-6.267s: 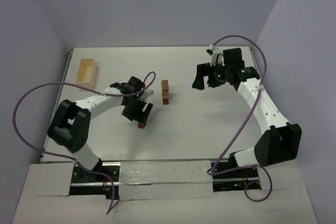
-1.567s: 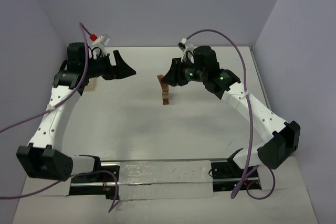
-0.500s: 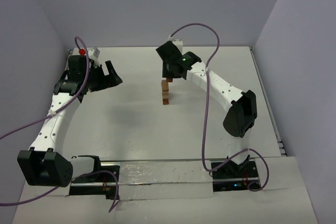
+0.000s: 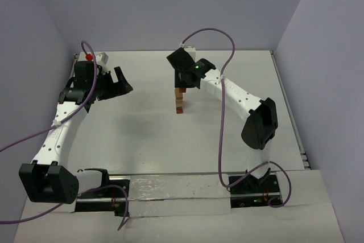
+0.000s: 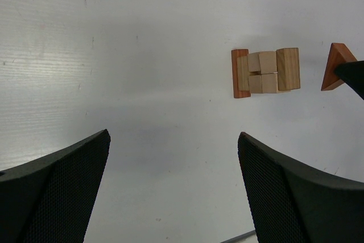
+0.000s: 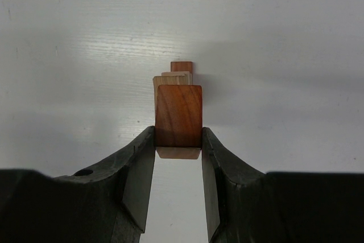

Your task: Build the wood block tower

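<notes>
One reddish-brown wooden block (image 6: 178,115) pinched by its side faces in right gripper (image 6: 178,134); jaws closed to block width, nothing else held. Looks wedge-shaped from left wrist view; not confirmable from above.

Key relation: narrow tan-and-reddish wood-block tower (image 4: 180,104) directly beneath held block, mid-table. In right wrist view, tower top peeks out at 12 o'clock of held block. True offset or camera angle: cannot tell. Small shift toward 12 possibly needed before lowering. In left wrist view, visible gap between held piece and top tan brick: apart, not touching.

Tower long axis vertical, one block wide, so little margin against sideways push.

Left gripper (image 5: 173,140) wide open and empty, at roughly 9 o'clock of tower in top view, well apart. Right arm far nearer.

Nothing else near tower base on white table (image 4: 142,135) in top view; far wall at 12 o'clock well apart. Room judged enough for straight descent and straight-up retreat. Likely risk: finger brushing stack on release.
</notes>
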`<state>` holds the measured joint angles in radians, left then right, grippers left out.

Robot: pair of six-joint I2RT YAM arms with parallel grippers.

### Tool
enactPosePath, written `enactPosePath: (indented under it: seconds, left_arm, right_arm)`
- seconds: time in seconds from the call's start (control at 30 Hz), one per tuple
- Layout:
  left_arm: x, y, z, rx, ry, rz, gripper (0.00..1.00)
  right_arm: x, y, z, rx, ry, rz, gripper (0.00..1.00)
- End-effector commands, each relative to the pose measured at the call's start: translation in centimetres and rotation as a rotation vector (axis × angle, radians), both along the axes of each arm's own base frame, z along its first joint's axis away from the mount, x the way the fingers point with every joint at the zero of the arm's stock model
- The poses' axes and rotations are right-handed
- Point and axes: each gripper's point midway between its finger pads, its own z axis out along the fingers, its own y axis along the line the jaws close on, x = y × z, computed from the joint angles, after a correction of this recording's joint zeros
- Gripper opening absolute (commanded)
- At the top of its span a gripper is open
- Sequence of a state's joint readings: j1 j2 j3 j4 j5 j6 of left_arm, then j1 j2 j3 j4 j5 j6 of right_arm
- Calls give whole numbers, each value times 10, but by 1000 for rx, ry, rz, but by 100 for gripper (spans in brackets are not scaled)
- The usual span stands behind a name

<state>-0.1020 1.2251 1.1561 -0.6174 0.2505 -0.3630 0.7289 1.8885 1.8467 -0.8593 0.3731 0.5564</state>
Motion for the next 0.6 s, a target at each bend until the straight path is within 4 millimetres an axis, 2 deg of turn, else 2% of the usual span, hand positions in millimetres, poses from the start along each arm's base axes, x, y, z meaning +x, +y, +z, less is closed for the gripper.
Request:
enactPosePath:
  seconds: [0.0,0.57]
  left_arm:
    - [5,-4,15,-26,-62,-8,99]
    - [2,-4,14,-27,-64,-6,99]
  right_arm:
    - [1,6,4,18,-16,3,0]
    - [3,19,-14,10,21,28,0]
